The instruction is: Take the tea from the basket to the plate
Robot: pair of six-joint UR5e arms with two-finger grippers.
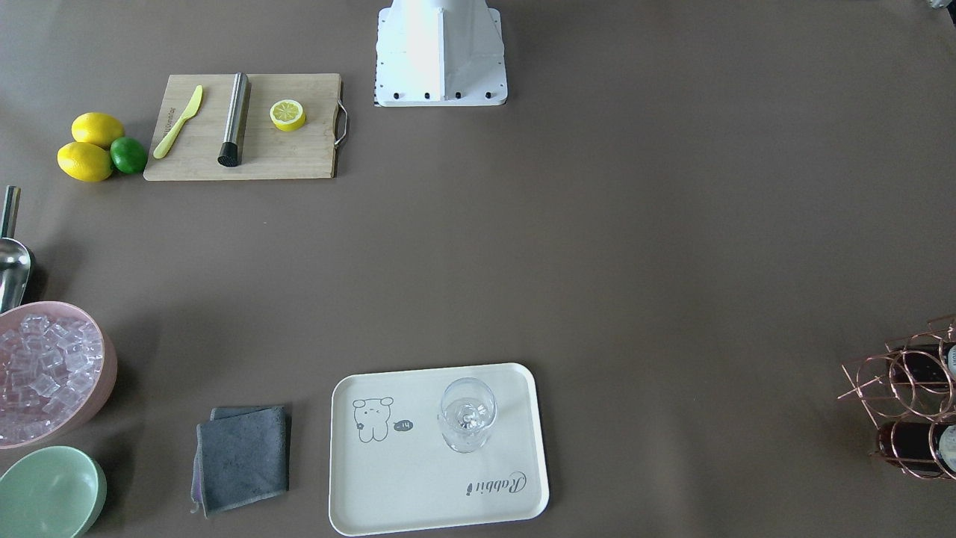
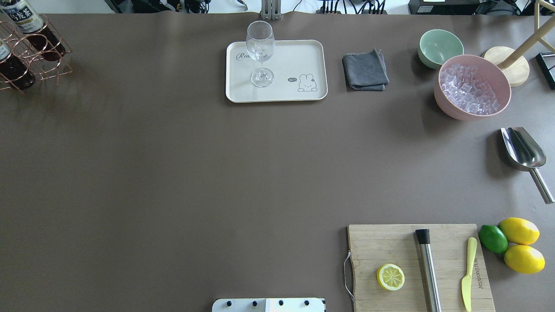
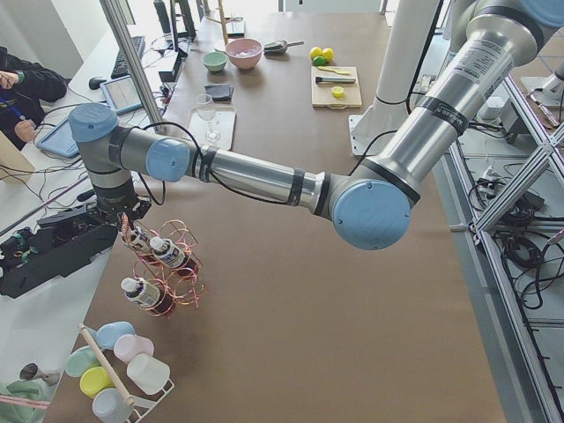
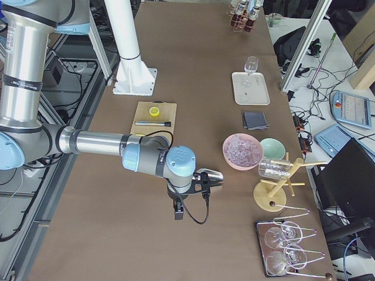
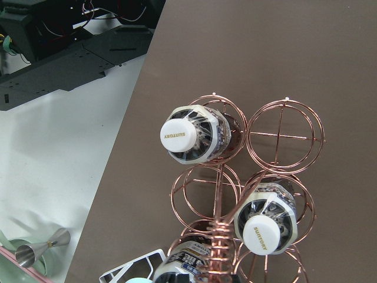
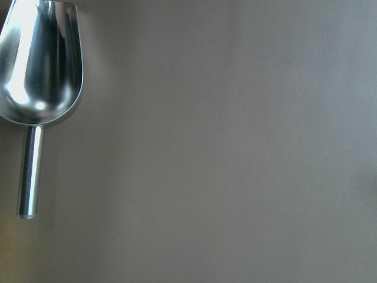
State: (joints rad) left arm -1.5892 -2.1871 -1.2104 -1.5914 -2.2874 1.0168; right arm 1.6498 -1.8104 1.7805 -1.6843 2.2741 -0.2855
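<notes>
The copper wire basket (image 5: 285, 127) stands at the table's corner on my left and also shows in the overhead view (image 2: 37, 58). It holds three tea bottles: one (image 5: 189, 134) in a back ring, one (image 5: 266, 224) in a front ring, and one (image 5: 184, 260) partly cut off at the view's lower edge. The cream plate (image 2: 299, 56) lies mid-table at the far edge with a clear wine glass (image 2: 260, 47) on it. My left gripper (image 3: 132, 231) is at the top of the basket; I cannot tell whether it is open or shut. My right gripper (image 4: 179, 208) hovers over the table beside a steel scoop (image 6: 41, 65); I cannot tell its state either.
A grey cloth (image 2: 365, 70), a pale green bowl (image 2: 440, 47) and a pink bowl of ice (image 2: 472, 86) sit right of the plate. A cutting board (image 2: 420, 264) carries a lemon half, a steel tool and a yellow knife. Two lemons and a lime (image 2: 493, 238) lie beside it.
</notes>
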